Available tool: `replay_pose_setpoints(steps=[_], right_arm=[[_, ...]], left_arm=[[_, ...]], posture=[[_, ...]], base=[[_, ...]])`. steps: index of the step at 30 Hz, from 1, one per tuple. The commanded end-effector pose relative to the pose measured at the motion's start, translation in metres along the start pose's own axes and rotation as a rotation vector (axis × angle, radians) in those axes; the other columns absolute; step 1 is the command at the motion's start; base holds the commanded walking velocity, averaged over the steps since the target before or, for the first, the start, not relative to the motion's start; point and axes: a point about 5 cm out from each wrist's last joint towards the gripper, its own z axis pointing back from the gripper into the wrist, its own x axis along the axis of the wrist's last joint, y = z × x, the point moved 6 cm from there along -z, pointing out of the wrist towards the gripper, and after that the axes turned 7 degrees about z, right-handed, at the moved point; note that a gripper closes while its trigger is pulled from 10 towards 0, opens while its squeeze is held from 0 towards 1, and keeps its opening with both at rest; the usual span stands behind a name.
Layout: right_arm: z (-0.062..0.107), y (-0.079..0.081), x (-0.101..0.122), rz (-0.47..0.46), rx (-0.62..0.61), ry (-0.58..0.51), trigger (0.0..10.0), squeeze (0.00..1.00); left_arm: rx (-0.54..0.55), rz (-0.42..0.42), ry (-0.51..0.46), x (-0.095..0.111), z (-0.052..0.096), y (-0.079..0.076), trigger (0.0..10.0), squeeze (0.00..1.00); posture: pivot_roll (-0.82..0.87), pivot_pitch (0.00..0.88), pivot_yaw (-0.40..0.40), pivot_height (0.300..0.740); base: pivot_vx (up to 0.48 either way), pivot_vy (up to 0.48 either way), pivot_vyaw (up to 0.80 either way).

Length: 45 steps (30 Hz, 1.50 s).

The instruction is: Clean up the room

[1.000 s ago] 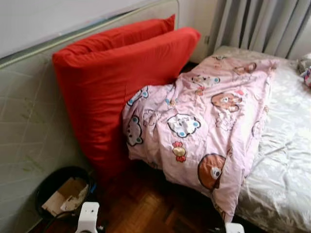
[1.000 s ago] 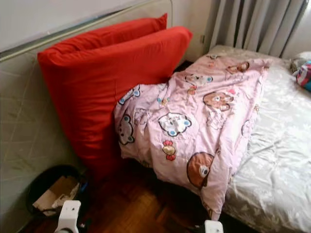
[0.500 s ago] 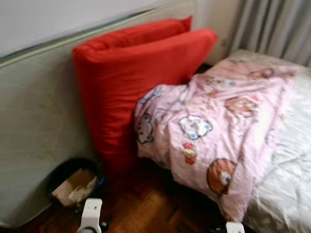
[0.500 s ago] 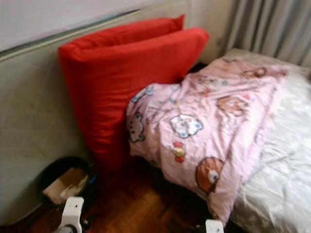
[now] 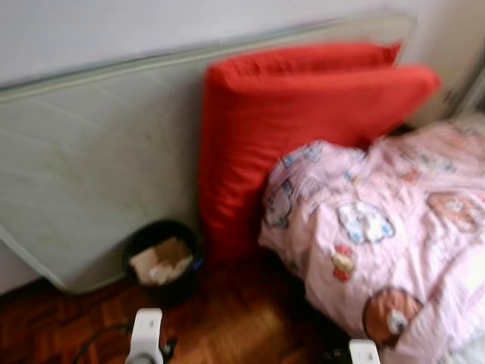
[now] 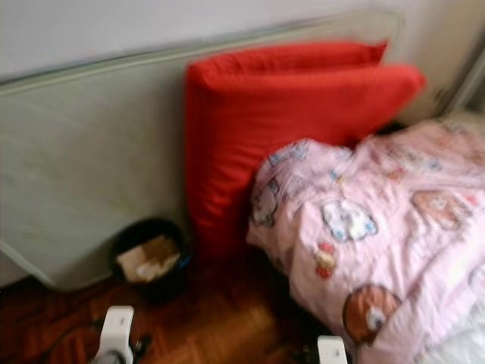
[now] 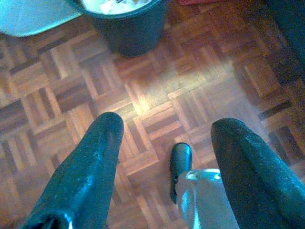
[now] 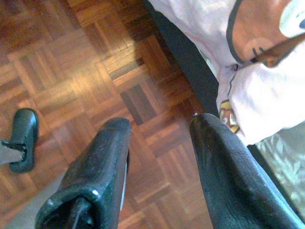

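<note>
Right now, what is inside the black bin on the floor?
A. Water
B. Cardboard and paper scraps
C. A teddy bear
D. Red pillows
B: the black bin, standing on the wooden floor beside the red cushions, holds brownish cardboard and pale paper scraps.

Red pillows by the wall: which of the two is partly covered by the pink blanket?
The front red pillow: the pink cartoon blanket drapes against its lower right corner. The back red pillow peeks out above it, against the leaning mattress.
</note>
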Motion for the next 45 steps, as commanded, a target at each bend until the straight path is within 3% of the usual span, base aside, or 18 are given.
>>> replay_pose_setpoints(steps=[1, 27, 29, 45], right_arm=[[0.0, -0.001, 0.001, 0.0, -0.001, -0.003, 10.0, 0.0], [0.0, 0.002, 0.0, 0.002, 0.01, -0.003, 10.0, 0.0], [0.0, 0.004, -0.002, -0.035, 0.018, 0.002, 10.0, 0.0], [0.001, 0.008, -0.005, -0.051, 0.034, 0.009, 10.0, 0.0]], left_arm=[[0.021, 0.014, 0.021, -0.006, 0.001, 0.005, 10.0, 0.0], [0.014, 0.0, 0.028, -0.007, 0.001, 0.0, 10.0, 0.0], [0.017, -0.018, 0.037, -0.009, 0.001, 0.0, 10.0, 0.0], [0.026, 0.002, 0.047, -0.013, 0.003, 0.005, 10.0, 0.0]], posture=[[-0.01, 0.0, -0.05, 0.74], [0.0, 0.0, -0.037, 0.74], [-0.01, 0.0, -0.034, 0.74], [-0.01, 0.0, -0.025, 0.74]], base=[[0.0, 0.0, 0.8], [0.0, 0.0, 0.8], [0.0, 0.0, 0.0], [0.0, 0.0, 0.0]])
